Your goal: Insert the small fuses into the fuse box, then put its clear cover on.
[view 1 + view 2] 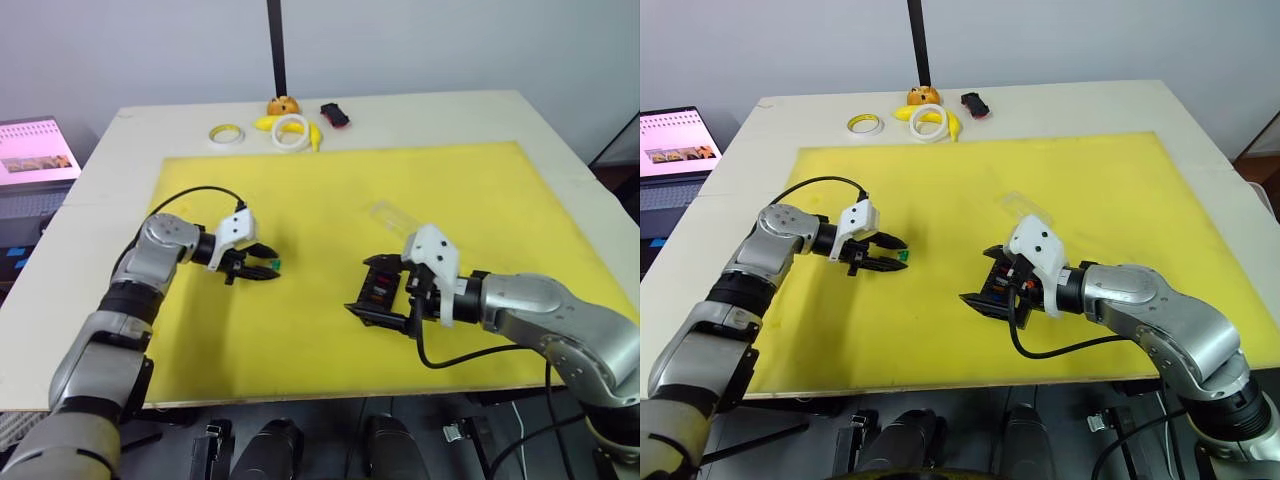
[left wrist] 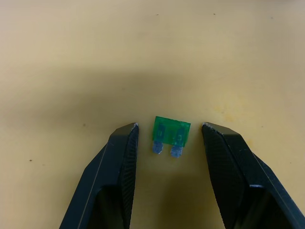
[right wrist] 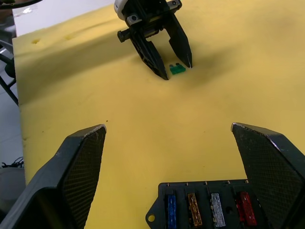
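One of the small fuses, a green one (image 2: 171, 131), lies flat on the yellow mat (image 1: 330, 190) left of centre. My left gripper (image 1: 270, 261) is open with one fingertip on each side of it, not touching. The black fuse box (image 3: 205, 206) sits between the fingers of my right gripper (image 3: 168, 127), which is open wide. A gap shows on one side of the box. Blue, orange, grey and red fuses stand in its slots. The clear cover (image 1: 390, 213) lies on the mat just beyond the right gripper.
Along the table's far edge lie a white tape ring, a yellow tape ring, a yellow banana-like toy (image 1: 266, 123), an orange object (image 1: 284, 104) and a small black-and-red object (image 1: 335, 114). A black pole (image 1: 277, 45) rises behind them. A laptop (image 1: 35, 150) sits off the table's left side.
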You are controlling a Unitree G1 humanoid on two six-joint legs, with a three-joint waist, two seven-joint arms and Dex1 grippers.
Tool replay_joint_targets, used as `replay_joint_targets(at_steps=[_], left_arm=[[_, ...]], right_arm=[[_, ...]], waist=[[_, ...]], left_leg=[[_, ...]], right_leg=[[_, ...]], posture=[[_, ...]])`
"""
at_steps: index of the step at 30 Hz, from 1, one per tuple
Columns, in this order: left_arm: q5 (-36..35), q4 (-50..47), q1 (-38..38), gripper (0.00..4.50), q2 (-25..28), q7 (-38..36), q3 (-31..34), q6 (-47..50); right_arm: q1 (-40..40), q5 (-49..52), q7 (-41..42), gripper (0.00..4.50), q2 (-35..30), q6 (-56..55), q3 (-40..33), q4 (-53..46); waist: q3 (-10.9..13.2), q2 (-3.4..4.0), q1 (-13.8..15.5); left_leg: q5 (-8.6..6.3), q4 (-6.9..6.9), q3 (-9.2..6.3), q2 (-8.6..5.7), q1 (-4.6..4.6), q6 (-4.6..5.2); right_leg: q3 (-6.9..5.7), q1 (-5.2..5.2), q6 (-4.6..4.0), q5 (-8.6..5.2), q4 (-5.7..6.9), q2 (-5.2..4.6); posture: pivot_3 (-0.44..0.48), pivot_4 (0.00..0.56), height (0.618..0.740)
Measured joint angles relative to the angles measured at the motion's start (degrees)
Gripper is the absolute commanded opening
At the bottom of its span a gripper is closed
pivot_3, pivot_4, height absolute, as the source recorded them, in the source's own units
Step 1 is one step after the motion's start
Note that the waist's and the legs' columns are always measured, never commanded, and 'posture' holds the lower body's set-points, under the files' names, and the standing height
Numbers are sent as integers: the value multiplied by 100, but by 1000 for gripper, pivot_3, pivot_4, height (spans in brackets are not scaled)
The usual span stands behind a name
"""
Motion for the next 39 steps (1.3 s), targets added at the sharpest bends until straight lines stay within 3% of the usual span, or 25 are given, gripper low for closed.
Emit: replay_joint_targets(at_steps=[6,9,18,22,29,35,39], left_arm=[[-3,-193,82,2221,20,1,5,110],[-6,-257,104,1423,18,1,6,124],[-5,-373,172,1423,26,15,9,155],[-130,-988,517,1423,194,109,198,645],[-516,-2974,1483,1423,448,1050,764,2458],[-577,-3443,1765,1423,456,1309,778,2499],[-576,-3217,1566,2616,467,1098,626,2186]], right_arm=[[0,22,6,4500,1,79,-30,0],[0,45,12,4500,3,110,-33,0],[-2,69,19,4500,12,128,-54,0],[0,110,19,4500,19,138,-71,-4],[-39,172,36,4500,144,152,-132,9],[-236,95,198,4500,242,120,-32,205],[-339,48,238,4500,280,116,-17,299]], waist=[[0,0,-4],[0,0,0],[0,0,-4],[0,0,-32],[0,0,-103],[0,0,-95],[0,0,-82]], left_leg=[[0,0,0,0,0,0],[0,0,0,0,0,0],[0,0,0,0,0,0],[0,-3,-3,2,1,0],[0,-6,-9,4,0,0],[0,-6,-9,3,0,-1],[0,-5,-10,2,0,-1]], right_leg=[[0,0,0,0,0,0],[0,0,0,0,0,0],[0,0,0,0,0,0],[0,-1,0,0,1,1],[-1,-2,0,0,2,1],[-3,0,0,0,-1,1],[-5,1,0,0,-1,-1]], posture=[[0,150,740],[0,150,740],[0,150,740],[0,150,740],[0,150,740],[0,150,740],[0,150,740]])
